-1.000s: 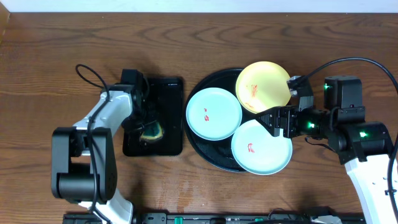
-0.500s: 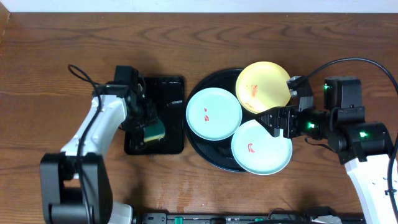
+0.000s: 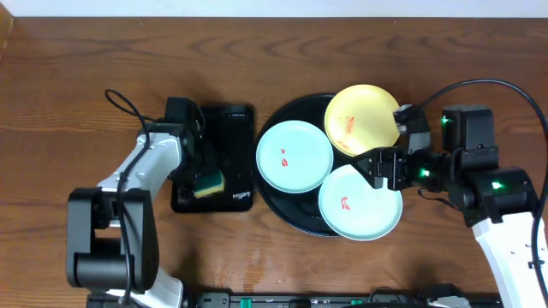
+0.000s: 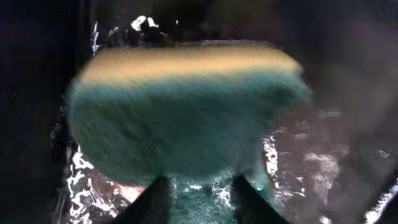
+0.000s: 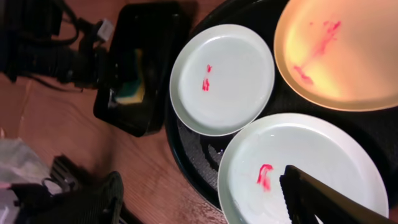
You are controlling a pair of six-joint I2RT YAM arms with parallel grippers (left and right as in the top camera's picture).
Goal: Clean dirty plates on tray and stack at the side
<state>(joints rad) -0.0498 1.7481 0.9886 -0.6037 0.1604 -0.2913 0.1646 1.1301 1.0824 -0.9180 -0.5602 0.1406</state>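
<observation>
The round black tray point(image 3: 279, 208) holds three plates with red smears: a mint plate point(image 3: 294, 155) on the left, a mint plate point(image 3: 360, 203) at the front right and a yellow plate point(image 3: 362, 119) at the back. My right gripper point(image 3: 374, 168) is open and empty, hovering over the edge of the front mint plate point(image 5: 311, 168). My left gripper point(image 3: 204, 175) is shut on a green and yellow sponge point(image 4: 186, 112) inside the small rectangular black tray point(image 3: 233, 128). The right wrist view also shows the left mint plate point(image 5: 222, 79), the yellow plate point(image 5: 348, 56) and the sponge point(image 5: 129, 93).
The rectangular tray's wet black floor point(image 4: 323, 155) lies under the sponge. Bare wooden table point(image 3: 77, 94) surrounds both trays. The right arm's cable point(image 3: 479, 84) arcs over the table's right side.
The left arm moved at the elbow but its gripper hardly shifted, with the sponge staying in the rectangular tray. The right arm and the plates have not moved.
</observation>
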